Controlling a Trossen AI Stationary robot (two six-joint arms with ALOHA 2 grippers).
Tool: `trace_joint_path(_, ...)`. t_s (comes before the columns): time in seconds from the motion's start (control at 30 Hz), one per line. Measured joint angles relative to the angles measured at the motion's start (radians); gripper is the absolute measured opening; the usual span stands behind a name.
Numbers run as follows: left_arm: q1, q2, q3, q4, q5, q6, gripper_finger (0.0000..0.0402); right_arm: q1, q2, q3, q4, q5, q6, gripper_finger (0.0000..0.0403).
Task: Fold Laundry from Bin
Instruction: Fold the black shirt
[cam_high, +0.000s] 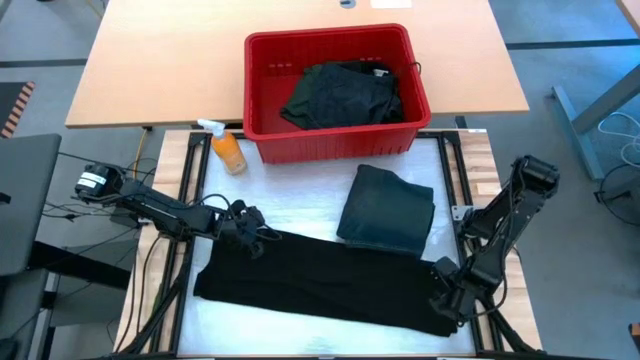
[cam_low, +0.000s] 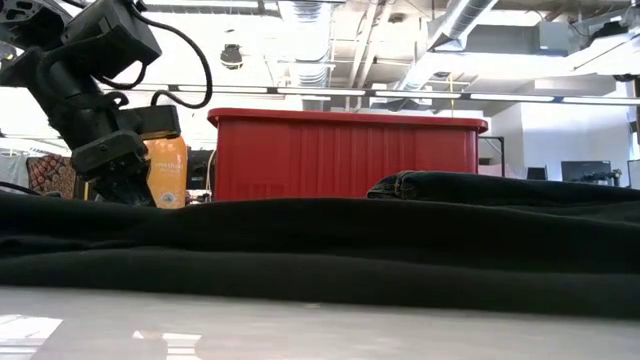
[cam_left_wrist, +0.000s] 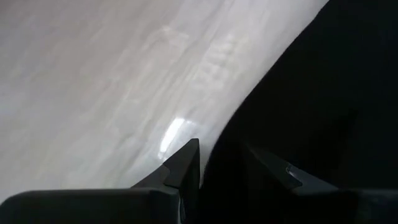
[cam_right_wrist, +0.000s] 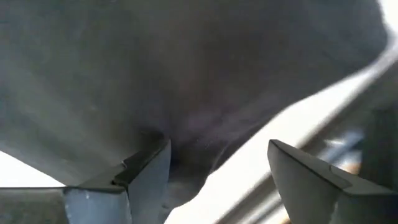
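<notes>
On the white mat, the left gripper (cam_high: 250, 232) stands open at one end of the black garment (cam_high: 330, 280). The right gripper (cam_high: 447, 298) stands open at its opposite end.

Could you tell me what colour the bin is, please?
The bin is red; the high view shows it best.

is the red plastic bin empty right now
No, in the high view a crumpled dark cloth garment lies inside the red ribbed plastic bin, covering much of its floor.
</notes>
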Motion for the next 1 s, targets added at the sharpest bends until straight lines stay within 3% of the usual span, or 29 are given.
trace_joint_path(0.2, 0.0, 0.0, 0.0, -0.066, -0.075, -0.022, 0.0105, -0.002, 0.015, -0.105, 0.204, 0.013, -0.001, 0.0296)
trace_joint_path(0.43, 0.013, -0.054, 0.022, -0.15, -0.198, -0.017, 0.0105, -0.029, 0.036, -0.14, 0.228, 0.055, -0.01, 0.0295)
trace_joint_path(0.57, 0.025, -0.134, 0.062, -0.21, -0.273, -0.01, 0.0105, -0.064, 0.036, -0.142, 0.232, 0.095, -0.057, 0.0275)
trace_joint_path(0.7, 0.02, -0.226, 0.071, -0.119, -0.256, 0.033, 0.0105, -0.088, 0.037, -0.142, 0.235, 0.108, -0.095, 0.0215)
trace_joint_path(0.8, 0.0, -0.268, 0.054, 0.041, -0.171, 0.065, 0.0105, -0.1, 0.037, -0.144, 0.243, 0.122, -0.133, 0.0144)
trace_joint_path(0.93, -0.055, -0.237, 0.03, 0.302, -0.024, 0.083, 0.0105, -0.109, 0.008, -0.14, 0.236, 0.123, -0.185, 0.0043)
trace_joint_path(1.0, -0.099, -0.182, 0.017, 0.427, 0.005, 0.086, 0.0105, -0.115, -0.024, -0.13, 0.217, 0.122, -0.2, 0.0024)
